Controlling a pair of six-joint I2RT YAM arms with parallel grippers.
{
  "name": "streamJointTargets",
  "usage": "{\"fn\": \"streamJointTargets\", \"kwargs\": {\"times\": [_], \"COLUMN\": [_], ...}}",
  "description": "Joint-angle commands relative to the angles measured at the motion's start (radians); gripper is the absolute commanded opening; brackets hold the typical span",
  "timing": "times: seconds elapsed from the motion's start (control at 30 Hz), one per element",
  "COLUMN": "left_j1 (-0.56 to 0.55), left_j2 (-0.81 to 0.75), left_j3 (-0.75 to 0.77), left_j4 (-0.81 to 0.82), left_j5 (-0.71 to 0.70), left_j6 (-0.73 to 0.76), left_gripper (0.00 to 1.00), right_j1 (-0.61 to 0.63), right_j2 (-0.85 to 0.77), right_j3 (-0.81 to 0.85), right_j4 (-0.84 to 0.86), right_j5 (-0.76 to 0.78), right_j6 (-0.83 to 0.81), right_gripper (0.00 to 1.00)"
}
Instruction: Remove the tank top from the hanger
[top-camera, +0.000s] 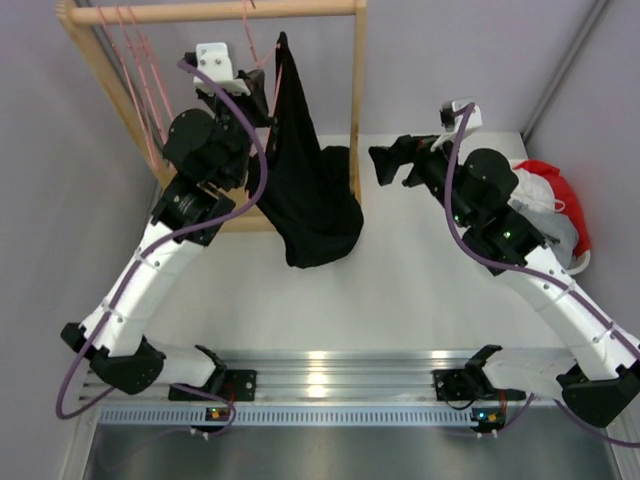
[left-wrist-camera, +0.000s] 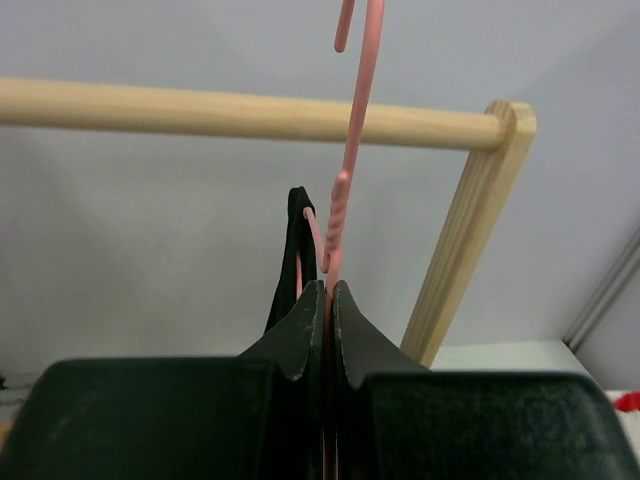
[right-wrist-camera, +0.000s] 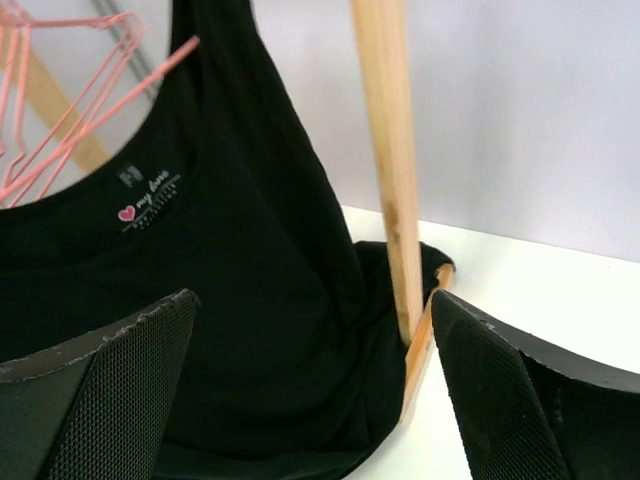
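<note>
A black tank top (top-camera: 315, 190) hangs from a pink hanger (top-camera: 262, 60) under the wooden rail (top-camera: 215, 12), and its hem rests bunched on the table. My left gripper (top-camera: 250, 98) is shut on the pink hanger's neck (left-wrist-camera: 333, 240), just below the hook. One black strap (left-wrist-camera: 298, 225) shows beside it. My right gripper (top-camera: 385, 162) is open and empty, right of the rack's post and apart from the cloth. In the right wrist view the tank top (right-wrist-camera: 230, 300) and its white label fill the space ahead of the open right gripper (right-wrist-camera: 315, 400).
Several spare pink hangers (top-camera: 140, 70) hang at the rail's left end and show in the right wrist view (right-wrist-camera: 60, 130). The rack's right post (top-camera: 357, 100) stands between the tank top and my right gripper. A red and white cloth pile (top-camera: 548, 195) lies at the far right.
</note>
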Motion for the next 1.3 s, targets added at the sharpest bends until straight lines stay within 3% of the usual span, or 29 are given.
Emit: {"fn": "streamJointTargets", "kwargs": {"times": [0.0,0.3,0.53,0.73,0.93,1.1,1.27], "left_j1": [0.003,0.003,0.003,0.003,0.003,0.003,0.003], "left_j2": [-0.148,-0.424,-0.591,-0.633,-0.639,-0.645,-0.651], "left_j3": [-0.108,-0.260,-0.265,-0.268,-0.302,-0.314,-0.305], "left_j4": [0.062,-0.176,-0.299,-0.329,-0.339,-0.340,-0.340], "left_j5": [0.054,0.323,0.532,0.686,0.775,0.771,0.766], "left_j6": [-0.109,-0.236,-0.322,-0.393,-0.410,-0.410,-0.407], "left_gripper": [0.00,0.00,0.00,0.00,0.00,0.00,0.00], "right_j1": [-0.002,-0.002,-0.002,0.002,0.025,0.034,0.033], "right_j2": [-0.020,0.019,0.008,0.013,0.022,0.045,0.030], "right_j3": [0.011,-0.005,-0.117,-0.194,-0.211,-0.194,-0.225], "right_j4": [0.022,0.097,0.321,0.559,0.702,0.668,0.639], "right_j5": [-0.152,-0.402,-0.676,-0.876,-0.915,-0.928,-0.925], "right_j6": [-0.028,-0.019,0.010,0.093,0.151,0.144,0.114], "right_gripper": [0.99,0.99,0.99,1.00,0.99,0.85,0.89]}}
